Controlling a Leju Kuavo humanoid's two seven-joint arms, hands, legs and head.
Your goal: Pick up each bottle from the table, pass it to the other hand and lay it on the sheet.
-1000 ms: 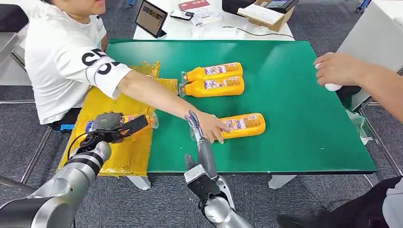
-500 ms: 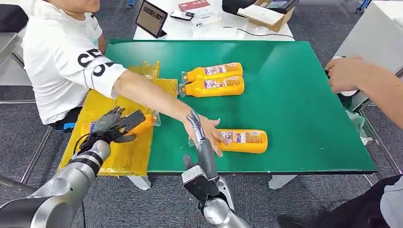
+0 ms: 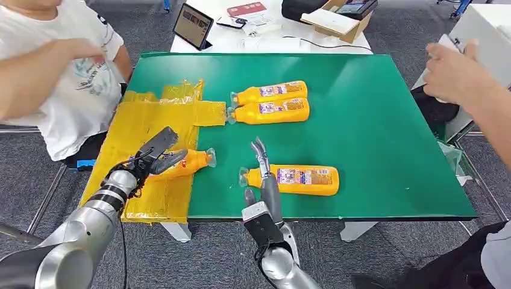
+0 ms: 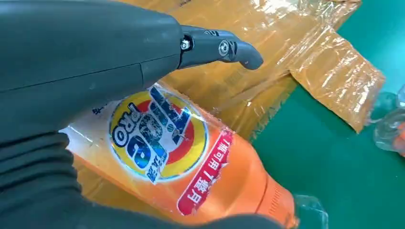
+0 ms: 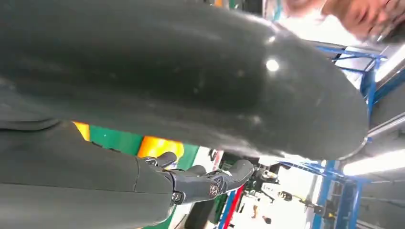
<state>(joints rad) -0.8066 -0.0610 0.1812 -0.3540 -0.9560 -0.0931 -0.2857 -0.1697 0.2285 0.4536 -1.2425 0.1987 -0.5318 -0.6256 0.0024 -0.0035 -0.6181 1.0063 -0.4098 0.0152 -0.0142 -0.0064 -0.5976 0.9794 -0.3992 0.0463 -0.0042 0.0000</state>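
Observation:
An orange bottle (image 3: 188,161) (image 4: 191,176) lies on its side at the right edge of the yellow sheet (image 3: 138,120) (image 4: 267,52), cap toward the green table. My left hand (image 3: 147,158) (image 4: 95,62) rests at its base with fingers stretched out above it, not gripping. A second orange bottle (image 3: 298,179) (image 5: 160,145) lies on the green table (image 3: 373,132) near the front edge. My right hand (image 3: 264,174) (image 5: 191,181) stands just beside its cap end, fingers extended upward and holding nothing. Two more orange bottles (image 3: 271,101) lie side by side farther back.
A person in a white shirt (image 3: 72,78) sits at the left by the sheet, arm raised. Another person's hand (image 3: 455,72) hovers at the table's right edge. A white table behind holds a tablet (image 3: 193,24) and a box.
My left hand has let go of the bottle and spread its fingers; the bottle now lies on the sheet. The person on the left pulled their arm away from the front bottle.

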